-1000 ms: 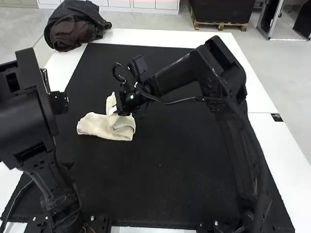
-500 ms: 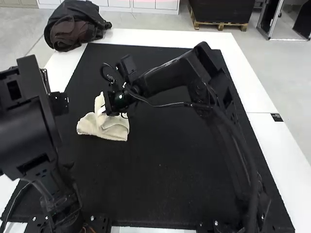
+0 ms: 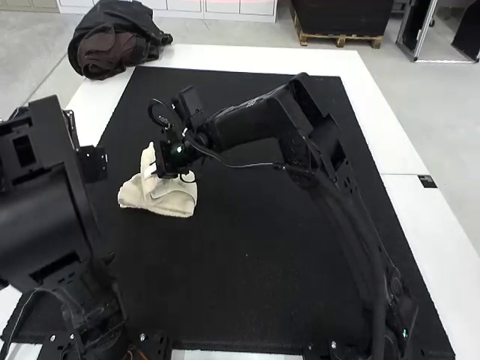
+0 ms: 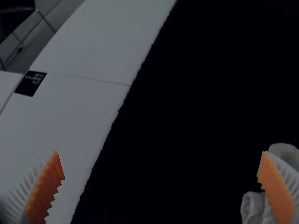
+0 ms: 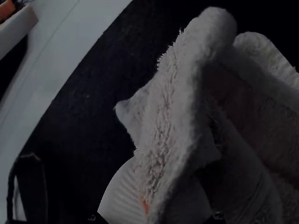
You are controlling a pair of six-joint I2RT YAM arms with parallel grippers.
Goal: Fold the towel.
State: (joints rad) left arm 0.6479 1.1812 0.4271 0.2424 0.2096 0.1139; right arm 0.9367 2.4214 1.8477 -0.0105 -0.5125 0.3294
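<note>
- Clock in the high view, twelve pointing away from the arm bases, working outward from the grip: the right gripper (image 3: 152, 170) has its fingers clamped on a raised ridge of the towel (image 3: 176, 202), with cloth between the ribbed fingers.
- The towel's main body lies from those fingers at about five to six o'clock, loosely bunched, one layer doubled over another; a flatter lobe reaches out at eight.
- Its long axis runs roughly nine to three, while the held ridge stands up toward twelve, across that axis. The coming fold probably turns on this: laying the ridge down toward six would take it over the body, whereas a pull toward nine might only skew the lobe.
- The left gripper (image 4: 161, 175) has its fingers wide apart, nothing between them; part of the towel shows beside and behind one pad in its wrist view.
- From the left arm's base (image 3: 105, 345) the towel is at about one o'clock, from the right arm's at about ten. The left base is nearer, yet the right gripper is the one touching cloth.
- Farthest, a dark bundle (image 3: 116, 41) sits at eleven from the towel, well apart.
</note>
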